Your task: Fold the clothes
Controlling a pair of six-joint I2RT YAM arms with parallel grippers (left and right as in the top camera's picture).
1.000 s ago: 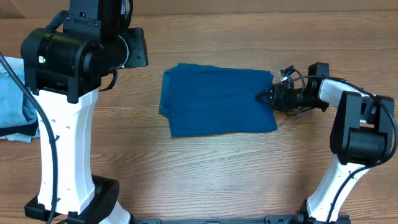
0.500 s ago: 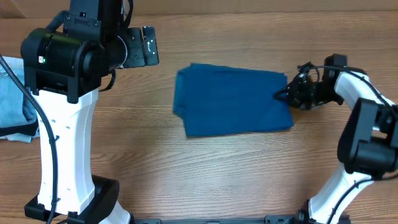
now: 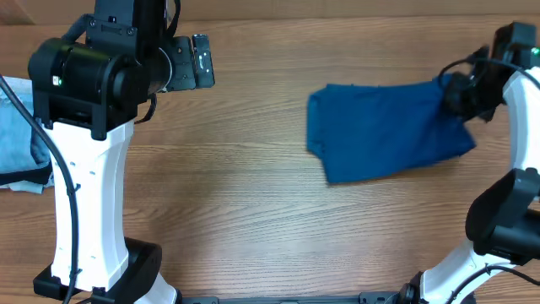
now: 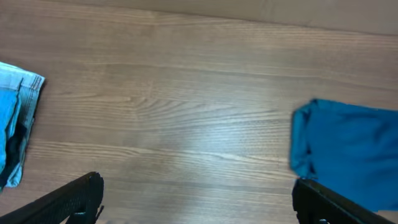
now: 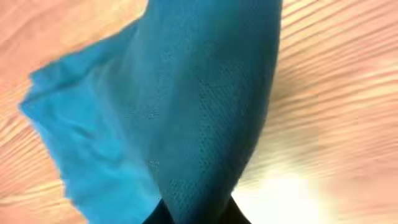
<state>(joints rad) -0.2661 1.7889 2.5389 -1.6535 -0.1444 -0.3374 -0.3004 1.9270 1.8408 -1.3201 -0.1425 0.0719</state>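
- At the far left edge we see a pale blue stack point(image 3: 15, 143) with a dark edge. It is no part of this fold and sits well apart from everything else.
- Our left hand point(image 3: 202, 61) hangs above the worktop point(image 3: 253, 211) with its fingers wide apart and nothing between them. It is well clear of the garment.
- The teal-blue shirt point(image 3: 384, 131) lies on the right half of the worktop as a compact, roughly rectangular packet, slightly skewed. No sleeves or collar stick out, so we judge the main folds are done.
- Our right hand point(image 3: 456, 91) is clamped on the shirt's right edge. In the right wrist view the fabric runs straight into the closed jaws and rises off the wood there.
- We judge that what is left is laying that edge flat, squaring the packet and letting go.
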